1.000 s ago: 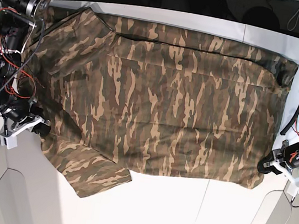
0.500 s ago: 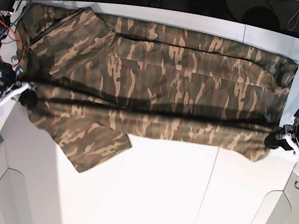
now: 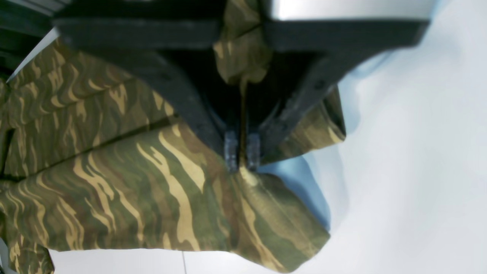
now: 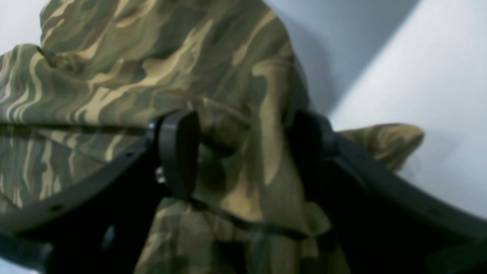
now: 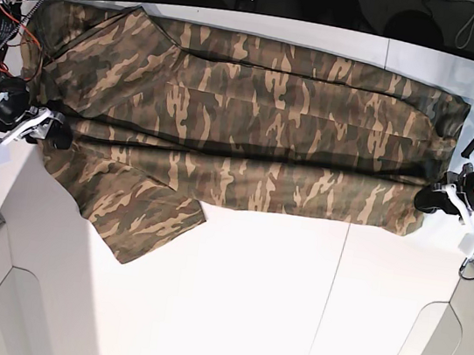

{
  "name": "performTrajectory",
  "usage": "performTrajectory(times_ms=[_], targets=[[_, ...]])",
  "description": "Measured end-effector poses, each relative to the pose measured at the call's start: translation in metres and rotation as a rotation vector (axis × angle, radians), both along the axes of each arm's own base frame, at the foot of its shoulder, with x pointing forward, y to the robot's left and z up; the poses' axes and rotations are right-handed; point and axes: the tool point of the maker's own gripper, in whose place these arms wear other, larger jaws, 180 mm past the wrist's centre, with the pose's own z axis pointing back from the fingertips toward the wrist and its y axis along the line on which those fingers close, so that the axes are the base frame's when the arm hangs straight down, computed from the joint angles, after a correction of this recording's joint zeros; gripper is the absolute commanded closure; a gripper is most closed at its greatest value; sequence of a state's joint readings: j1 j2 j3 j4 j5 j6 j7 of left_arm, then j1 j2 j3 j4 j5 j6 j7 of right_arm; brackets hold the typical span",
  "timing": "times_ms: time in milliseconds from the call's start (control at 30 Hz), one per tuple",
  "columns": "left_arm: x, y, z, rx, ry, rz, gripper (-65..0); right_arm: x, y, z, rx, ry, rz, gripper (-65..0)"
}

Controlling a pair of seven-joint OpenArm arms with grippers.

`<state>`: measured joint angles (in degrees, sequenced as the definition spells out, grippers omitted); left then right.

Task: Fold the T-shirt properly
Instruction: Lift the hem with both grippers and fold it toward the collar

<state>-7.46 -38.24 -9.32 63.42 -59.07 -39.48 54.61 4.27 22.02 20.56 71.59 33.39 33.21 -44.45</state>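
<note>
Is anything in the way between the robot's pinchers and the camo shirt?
No, nothing visible is. Both end effectors are already at the T-shirt itself: the left end effector is closed on a fold at one edge, and the right end effector has bunched cloth between its fingers. Only the white table lies around the shirt.

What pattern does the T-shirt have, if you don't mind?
Camouflage in olive green, brown and tan; the T-shirt shows best in the base view.

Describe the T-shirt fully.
The T-shirt is soft camouflage cloth in olive, brown and tan, spread across the white table. Its near long edge is lifted and doubled toward the far side, leaving one sleeve lying flat at the front. The left gripper pinches one end; the right gripper straddles bunched cloth at the other.
</note>
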Motion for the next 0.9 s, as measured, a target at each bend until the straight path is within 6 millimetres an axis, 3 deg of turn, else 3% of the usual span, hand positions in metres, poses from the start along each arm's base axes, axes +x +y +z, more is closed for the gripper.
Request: performTrajectory(times_ms=[200,600,767,900], targets=[[0.0,0.0,0.0,0.0,0.0,0.0,0.0,0.016,-0.004,0.014,0.004,-0.084,-0.035,-38.4],[0.0,0.0,0.0,0.0,0.0,0.0,0.0,0.067,-0.007,0.055,-0.038,-0.236,-0.073,-38.4],[0.0,0.0,0.0,0.0,0.0,0.0,0.0,0.086,0.013,0.051,0.001,-0.243,-0.083,-38.4],[0.0,0.0,0.0,0.0,0.0,0.0,0.0,0.098,0.025,0.034,0.028,-0.231,-0.105,-38.4]])
